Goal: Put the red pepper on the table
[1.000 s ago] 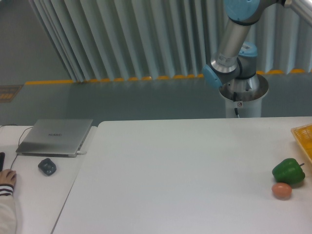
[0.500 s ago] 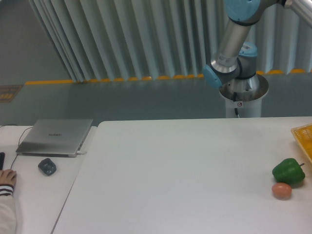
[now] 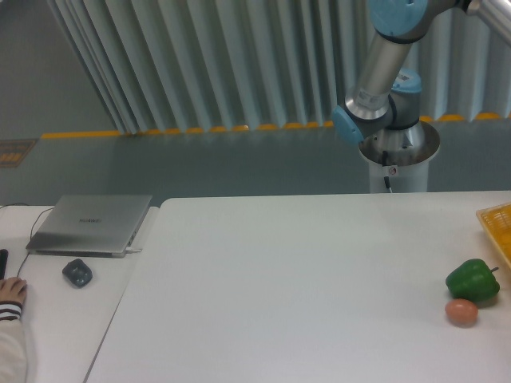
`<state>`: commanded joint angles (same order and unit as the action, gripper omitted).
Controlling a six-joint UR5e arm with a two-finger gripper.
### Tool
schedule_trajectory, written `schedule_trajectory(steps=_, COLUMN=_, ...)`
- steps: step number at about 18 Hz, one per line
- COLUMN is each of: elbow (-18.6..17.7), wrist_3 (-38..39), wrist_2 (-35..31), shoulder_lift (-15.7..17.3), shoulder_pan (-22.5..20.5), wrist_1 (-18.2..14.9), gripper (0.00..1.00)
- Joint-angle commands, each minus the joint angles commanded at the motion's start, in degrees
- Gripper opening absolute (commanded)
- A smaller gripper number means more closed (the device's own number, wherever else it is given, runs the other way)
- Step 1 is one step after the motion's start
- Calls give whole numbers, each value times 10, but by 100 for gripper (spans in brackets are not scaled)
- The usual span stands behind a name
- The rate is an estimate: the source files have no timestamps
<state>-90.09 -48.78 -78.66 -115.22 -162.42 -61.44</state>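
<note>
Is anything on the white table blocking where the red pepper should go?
Nothing visible blocks it. The table is mostly bare; only a green pepper and an orange-brown ball sit near its right edge, beside a yellow basket. The red pepper and the tool are both out of view.

The UR5e arm (image 3: 383,72) rises from its grey base (image 3: 398,155), its silver link slanting up to a blue joint at the top edge; gripper out of view.
</note>
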Motion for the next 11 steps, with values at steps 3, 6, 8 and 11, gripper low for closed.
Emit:
schedule_trajectory(steps=3, elbow=0, wrist_3=0, wrist_2=0, shoulder_lift=1, shoulder_pan=0, wrist_1=0, gripper=64)
schedule_trajectory(steps=6, elbow=5, wrist_3=0, wrist_2=0, shoulder_lift=4, shoulder_pan=0, wrist_1=-5, gripper=63)
schedule_trajectory(steps=8, elbow=10, wrist_3=0, wrist_2=0, shoulder_lift=9, shoulder_pan=0, wrist_1=-11, gripper=63)
schedule_trajectory(steps=11, elbow=29, wrist_3=-1, wrist_2=0, shoulder_lift=11, shoulder_pan=1, wrist_1=-44, gripper=63)
